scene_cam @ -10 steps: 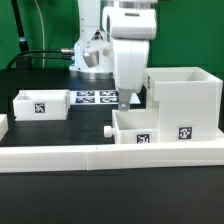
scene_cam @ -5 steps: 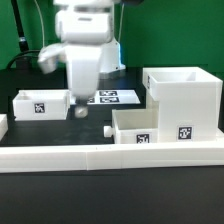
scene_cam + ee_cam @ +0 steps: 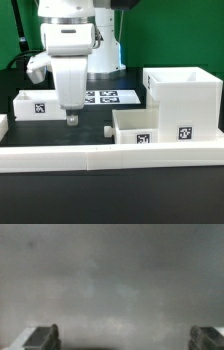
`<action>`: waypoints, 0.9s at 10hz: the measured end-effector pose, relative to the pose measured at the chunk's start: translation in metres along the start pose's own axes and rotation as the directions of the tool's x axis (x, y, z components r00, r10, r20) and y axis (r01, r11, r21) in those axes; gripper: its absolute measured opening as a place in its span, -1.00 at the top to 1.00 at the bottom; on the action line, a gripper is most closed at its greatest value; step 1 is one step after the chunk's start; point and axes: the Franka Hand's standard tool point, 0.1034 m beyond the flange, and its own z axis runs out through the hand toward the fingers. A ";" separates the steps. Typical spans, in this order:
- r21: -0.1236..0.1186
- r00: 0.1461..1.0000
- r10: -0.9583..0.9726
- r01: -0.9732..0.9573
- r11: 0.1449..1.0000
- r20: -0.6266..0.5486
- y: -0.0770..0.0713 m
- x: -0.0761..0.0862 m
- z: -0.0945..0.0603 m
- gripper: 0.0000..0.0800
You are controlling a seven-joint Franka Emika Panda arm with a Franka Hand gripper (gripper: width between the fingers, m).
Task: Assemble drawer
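Your tool hangs low over the table, fingers spread wide apart, beside the small tray on the exterior view's left.

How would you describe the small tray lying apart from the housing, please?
Start at the large cube-like housing on the exterior view's right, then look leftwards past the marker board. The tray there stands alone; the other tray sits beside the housing.
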 end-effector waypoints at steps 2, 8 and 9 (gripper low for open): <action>0.008 0.997 -0.008 0.009 1.000 -0.081 -0.006 0.002 0.005 -0.62; 0.042 0.987 0.051 -0.045 0.998 -0.152 0.006 0.051 0.018 -0.62; 0.046 0.985 0.074 -0.068 0.997 -0.154 0.009 0.057 0.017 -0.62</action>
